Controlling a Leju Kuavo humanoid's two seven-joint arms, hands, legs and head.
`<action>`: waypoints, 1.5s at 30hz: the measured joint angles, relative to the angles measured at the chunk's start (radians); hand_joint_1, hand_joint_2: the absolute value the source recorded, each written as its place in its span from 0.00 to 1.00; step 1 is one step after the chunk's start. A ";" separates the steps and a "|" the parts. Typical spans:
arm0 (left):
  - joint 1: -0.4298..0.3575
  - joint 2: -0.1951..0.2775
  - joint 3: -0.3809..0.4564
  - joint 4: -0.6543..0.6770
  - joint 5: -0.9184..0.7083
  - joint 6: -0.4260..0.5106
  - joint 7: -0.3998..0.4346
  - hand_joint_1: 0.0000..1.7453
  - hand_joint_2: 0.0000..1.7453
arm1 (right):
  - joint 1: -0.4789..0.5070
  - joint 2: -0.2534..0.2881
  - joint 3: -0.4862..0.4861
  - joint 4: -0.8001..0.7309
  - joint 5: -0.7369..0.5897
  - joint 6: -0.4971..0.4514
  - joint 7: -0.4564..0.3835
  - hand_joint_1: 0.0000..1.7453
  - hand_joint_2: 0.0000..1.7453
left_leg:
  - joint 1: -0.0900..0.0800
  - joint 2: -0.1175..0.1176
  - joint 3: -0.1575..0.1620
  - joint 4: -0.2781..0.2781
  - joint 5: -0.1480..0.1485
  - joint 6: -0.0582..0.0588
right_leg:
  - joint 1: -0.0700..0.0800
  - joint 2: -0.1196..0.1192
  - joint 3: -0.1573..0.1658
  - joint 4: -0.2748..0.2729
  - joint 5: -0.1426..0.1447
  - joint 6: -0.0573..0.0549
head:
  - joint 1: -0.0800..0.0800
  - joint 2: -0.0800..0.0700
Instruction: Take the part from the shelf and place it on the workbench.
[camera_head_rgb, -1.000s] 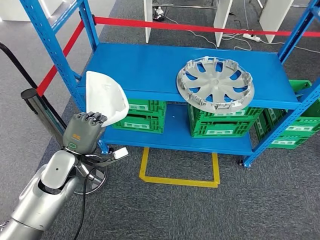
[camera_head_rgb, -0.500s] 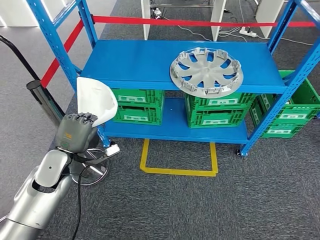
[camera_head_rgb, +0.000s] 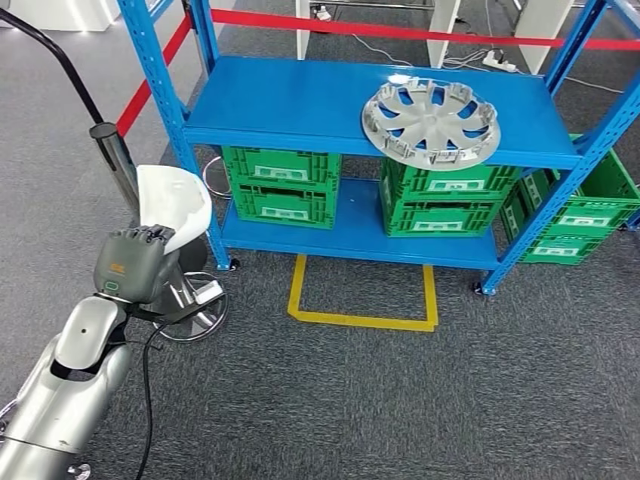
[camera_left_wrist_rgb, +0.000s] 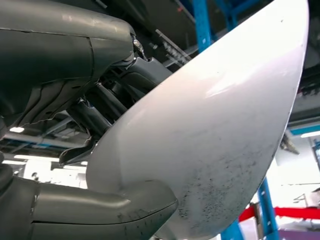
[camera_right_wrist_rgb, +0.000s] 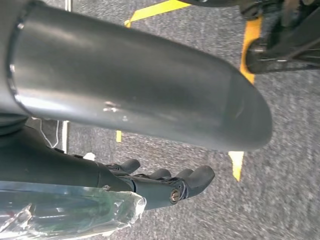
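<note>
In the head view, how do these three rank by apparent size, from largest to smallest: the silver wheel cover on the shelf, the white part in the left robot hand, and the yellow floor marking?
1. Yellow floor marking, slightly wider than the cover.
2. Silver wheel cover.
3. White part, in the left robot hand; it is nearer the camera, so true size is unsure.

Shelf post (camera_head_rgb: 198, 190) seemingly crowds the left hand (camera_head_rgb: 134, 264); carpet (camera_head_rgb: 377, 400) open

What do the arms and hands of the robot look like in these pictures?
The left arm has smooth silver shells with dark gaps at the joints. A black cable runs beside it. The left hand is dark grey with an orange marking and a green outline on its back. The right hand has dark grey fingers.
</note>
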 joint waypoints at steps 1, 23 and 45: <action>0.001 0.000 0.004 0.003 0.002 0.000 0.000 1.00 1.00 | 0.001 0.000 0.006 -0.002 -0.002 0.000 0.001 0.00 0.00 | -0.003 0.000 -0.018 0.001 0.013 0.001 | 0.001 0.000 -0.001 0.046 -0.009 -0.001 | 0.000 0.000; 0.001 0.004 0.044 0.055 0.014 0.004 -0.001 1.00 1.00 | 0.014 0.001 0.054 -0.032 -0.009 -0.003 0.010 0.00 0.00 | 0.001 -0.006 0.082 0.008 -0.067 -0.042 | 0.018 -0.005 0.099 -0.236 0.184 -0.039 | -0.005 0.000; 0.008 0.000 0.048 0.066 0.028 -0.005 -0.002 1.00 1.00 | 0.018 0.001 0.068 -0.038 -0.016 -0.007 0.020 0.00 0.00 | 0.004 -0.004 -0.156 0.195 -0.068 -0.061 | 0.009 0.001 0.195 -0.249 0.103 -0.056 | -0.006 0.000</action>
